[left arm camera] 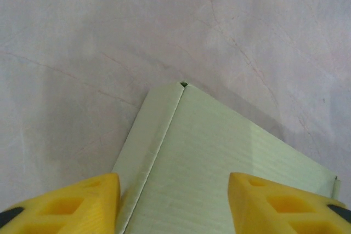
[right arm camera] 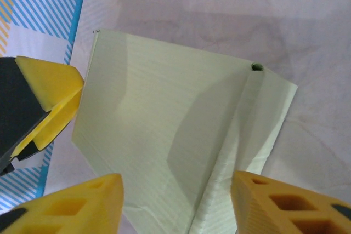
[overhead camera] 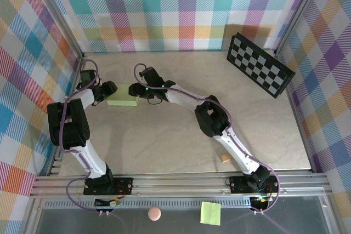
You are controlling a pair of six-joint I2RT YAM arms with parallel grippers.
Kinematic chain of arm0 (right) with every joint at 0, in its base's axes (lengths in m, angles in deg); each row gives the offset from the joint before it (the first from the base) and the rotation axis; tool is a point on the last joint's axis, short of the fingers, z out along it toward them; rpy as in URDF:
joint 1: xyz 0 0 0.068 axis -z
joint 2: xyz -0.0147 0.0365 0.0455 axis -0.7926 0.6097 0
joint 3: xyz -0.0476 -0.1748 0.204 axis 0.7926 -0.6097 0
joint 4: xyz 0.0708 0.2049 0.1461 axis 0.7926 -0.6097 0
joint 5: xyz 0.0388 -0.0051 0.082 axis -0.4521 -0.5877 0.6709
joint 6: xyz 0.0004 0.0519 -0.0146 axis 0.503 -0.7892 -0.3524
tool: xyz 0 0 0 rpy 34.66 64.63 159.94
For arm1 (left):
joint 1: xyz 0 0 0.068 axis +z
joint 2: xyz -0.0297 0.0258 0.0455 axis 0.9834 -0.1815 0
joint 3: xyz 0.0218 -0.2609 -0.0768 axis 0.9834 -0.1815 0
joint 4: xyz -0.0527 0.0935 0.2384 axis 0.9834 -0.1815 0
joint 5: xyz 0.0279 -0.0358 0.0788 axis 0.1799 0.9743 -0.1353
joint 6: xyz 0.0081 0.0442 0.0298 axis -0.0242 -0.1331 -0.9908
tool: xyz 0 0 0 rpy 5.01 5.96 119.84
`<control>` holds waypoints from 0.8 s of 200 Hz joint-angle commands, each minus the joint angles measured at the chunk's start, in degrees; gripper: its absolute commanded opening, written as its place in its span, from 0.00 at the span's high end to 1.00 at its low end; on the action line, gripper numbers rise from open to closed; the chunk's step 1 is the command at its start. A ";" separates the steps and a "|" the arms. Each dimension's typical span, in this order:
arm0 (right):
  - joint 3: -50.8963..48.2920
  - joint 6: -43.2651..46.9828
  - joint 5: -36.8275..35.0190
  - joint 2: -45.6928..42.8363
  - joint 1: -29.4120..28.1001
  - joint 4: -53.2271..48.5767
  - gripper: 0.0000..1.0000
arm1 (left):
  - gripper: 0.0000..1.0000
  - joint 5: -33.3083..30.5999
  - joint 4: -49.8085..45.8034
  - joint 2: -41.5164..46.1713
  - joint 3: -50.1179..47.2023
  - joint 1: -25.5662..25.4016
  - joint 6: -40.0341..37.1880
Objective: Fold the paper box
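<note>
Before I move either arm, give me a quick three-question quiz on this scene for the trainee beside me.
1. True or false: the paper box lies on the table.
2. Seen from the top camera, the left gripper sits at the box's: A left end, B right end, C far edge?
3. Fill in: the right gripper has its jaws ___.
Key: 1 true; 2 A; 3 open.
</note>
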 commanded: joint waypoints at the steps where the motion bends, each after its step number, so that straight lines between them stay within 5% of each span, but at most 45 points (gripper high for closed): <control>1: 0.96 3.25 2.25 -3.69 -1.19 -2.99 0.35 | 0.40 0.96 -6.48 2.18 2.44 -1.03 -0.74; 46: -3.21 9.53 0.36 -10.41 0.68 -10.14 0.07 | 0.28 0.01 -8.83 6.57 2.89 -1.05 -0.83; 75: -13.07 14.37 -2.18 -18.20 1.83 -10.40 0.00 | 0.15 -0.10 -8.56 10.55 0.05 -1.12 -0.59; 107: -27.43 17.92 -4.49 -28.66 4.26 -7.97 0.01 | 0.00 -1.43 -7.44 15.64 -5.14 -2.08 -0.62; 160: -53.34 26.54 -13.28 -48.30 11.16 -4.62 0.01 | 0.00 -9.56 -3.52 27.70 -17.36 -7.11 -4.13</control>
